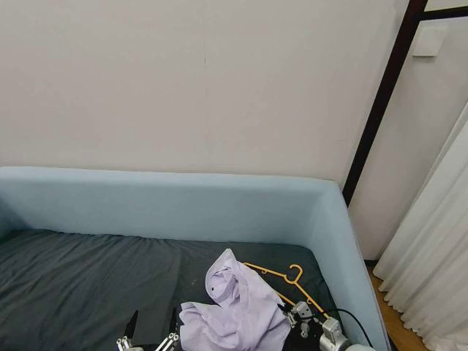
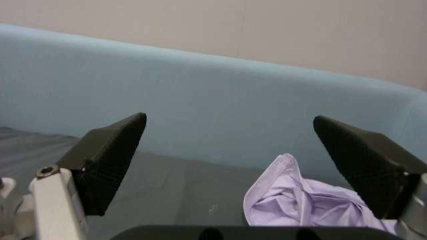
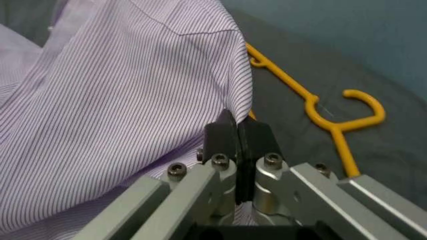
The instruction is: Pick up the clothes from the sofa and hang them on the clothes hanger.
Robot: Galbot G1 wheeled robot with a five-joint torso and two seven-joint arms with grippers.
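Observation:
A lilac striped shirt (image 1: pixel 238 307) lies crumpled on the dark seat of the light blue sofa (image 1: pixel 183 205), toward its right end. An orange hanger (image 1: pixel 289 278) lies flat on the seat, partly under the shirt's right side. My right gripper (image 1: pixel 296 316) sits at the shirt's right edge. In the right wrist view its fingers (image 3: pixel 223 137) are pressed together, pinching the shirt (image 3: pixel 120 100) at its shoulder, with the hanger (image 3: pixel 320 105) just beyond. My left gripper (image 1: pixel 150 340) hovers open over the seat just left of the shirt (image 2: pixel 300 200), holding nothing.
The sofa's padded back and right armrest (image 1: pixel 333 234) wall in the seat. Left of the shirt the dark cushion (image 1: pixel 73 278) is bare. A white curtain (image 1: pixel 439 278) hangs to the right, beside a dark door frame (image 1: pixel 380 102).

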